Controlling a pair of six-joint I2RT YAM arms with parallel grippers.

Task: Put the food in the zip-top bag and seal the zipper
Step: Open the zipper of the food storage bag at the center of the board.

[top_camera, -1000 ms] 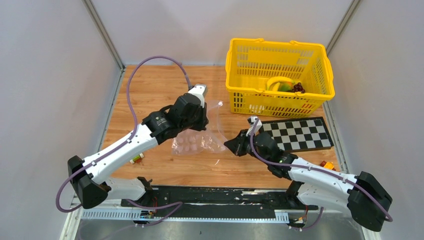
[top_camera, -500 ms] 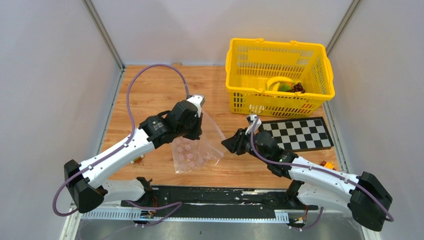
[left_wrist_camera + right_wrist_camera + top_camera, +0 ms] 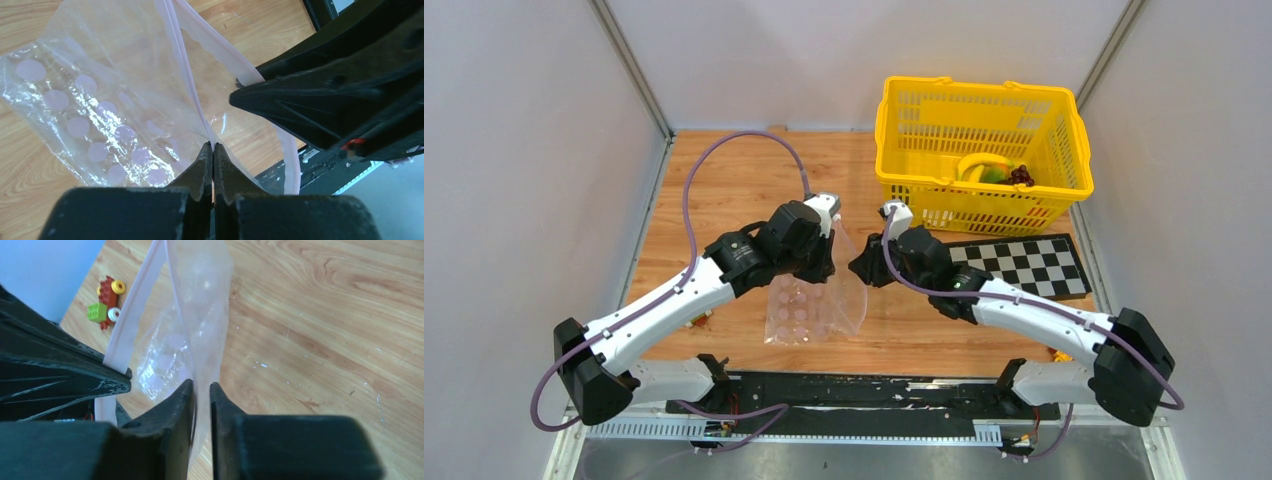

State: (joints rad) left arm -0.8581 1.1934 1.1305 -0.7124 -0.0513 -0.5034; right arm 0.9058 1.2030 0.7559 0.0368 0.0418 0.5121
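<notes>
Legend: we are reading no text, label, brand, number or sign in any view. The zip-top bag point(image 3: 75, 115) is carrying only plain pale pink dots. The checkered board point(image 3: 1034, 262), at three o'clock on the table, is showing only black and white squares.

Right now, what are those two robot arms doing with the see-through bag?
They are spreading the mouth of the zip-top bag so it can be filled. The left gripper is shut on one lip of the mouth. The right gripper straddles the opposite lip with a narrow gap between its jaws, so it may not be pinching. The bag looks empty; the food lies in the yellow basket.
</notes>
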